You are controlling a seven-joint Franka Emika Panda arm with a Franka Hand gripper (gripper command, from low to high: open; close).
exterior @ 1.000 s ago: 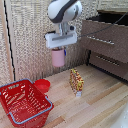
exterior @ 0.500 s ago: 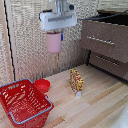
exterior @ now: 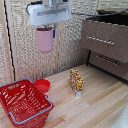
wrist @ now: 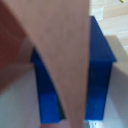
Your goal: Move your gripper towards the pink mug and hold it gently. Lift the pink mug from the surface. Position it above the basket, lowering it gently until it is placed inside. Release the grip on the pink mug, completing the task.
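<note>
Pink mug [exterior: 45, 40] lifted higher, nearer basket [exterior: 22, 104], gripper [exterior: 45, 29] clamped

Readable text: you will find none in either view.
Box [exterior: 75, 82], lower centre of the exterior view: its sides carry a busy yellow and red print, but you cannot make out any letters or numbers on it.
Pink mug [exterior: 45, 39], upper left of the exterior view: plain surface, no mark you can read.
Basket [exterior: 23, 104], lower left of the exterior view: no label visible to you.
Wrist view: too blurred for you to read anything.
</note>
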